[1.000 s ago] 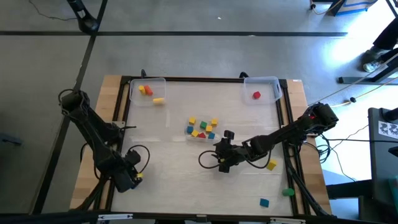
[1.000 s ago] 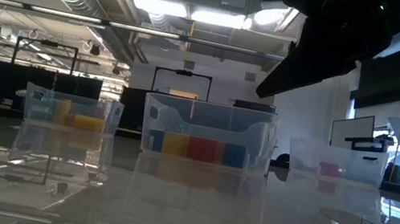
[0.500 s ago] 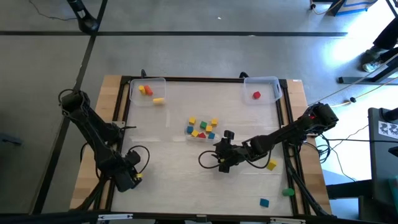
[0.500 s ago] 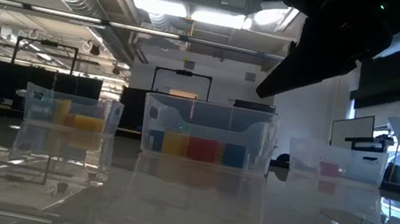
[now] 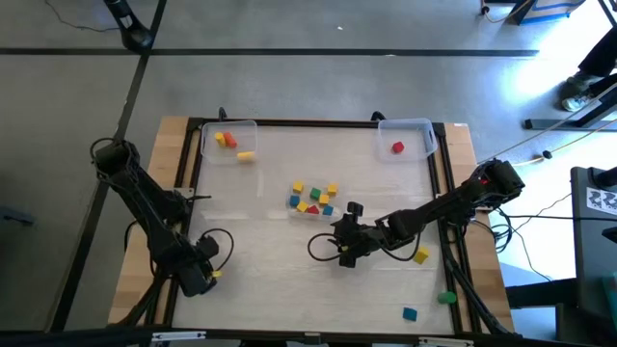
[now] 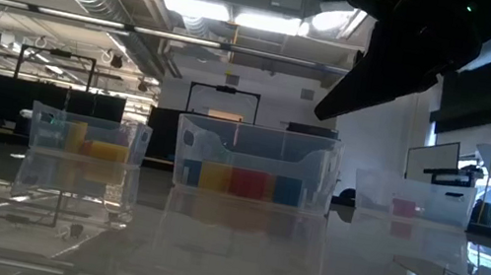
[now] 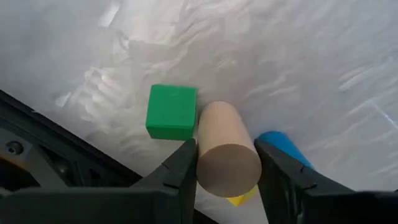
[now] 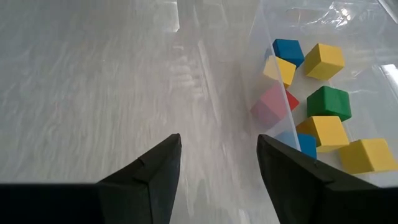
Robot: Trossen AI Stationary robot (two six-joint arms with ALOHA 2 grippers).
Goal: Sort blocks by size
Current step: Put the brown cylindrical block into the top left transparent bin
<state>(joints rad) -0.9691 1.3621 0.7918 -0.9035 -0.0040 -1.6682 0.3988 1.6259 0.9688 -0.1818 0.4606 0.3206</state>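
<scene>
My left gripper [image 5: 198,276] stands near the table's near left corner, pointing down, shut on a tan cylinder [image 7: 225,149]. A green cube [image 7: 171,112], a blue block [image 7: 281,147] and a yellow block [image 7: 244,198] lie close around it. My right gripper [image 8: 217,163] hangs open over the table's middle [image 5: 347,243], beside a clear bin [image 5: 310,198] that holds several coloured blocks [image 8: 323,106]. Nothing is between its fingers. My left gripper pinches the tan cylinder's curved sides [image 7: 205,152] between its two fingers [image 7: 184,163], close to the round end face that is turned toward the wrist camera. The fingers come from above, pointing down. Whether the cylinder is clear of the table I cannot tell.
A clear bin at the far left [image 5: 229,143] holds orange and yellow blocks, and one at the far right [image 5: 405,141] holds a red block. Loose yellow [image 5: 420,255], green [image 5: 446,298] and blue [image 5: 410,313] blocks lie near the table's near right corner. A black frame [image 5: 439,173] rims the table.
</scene>
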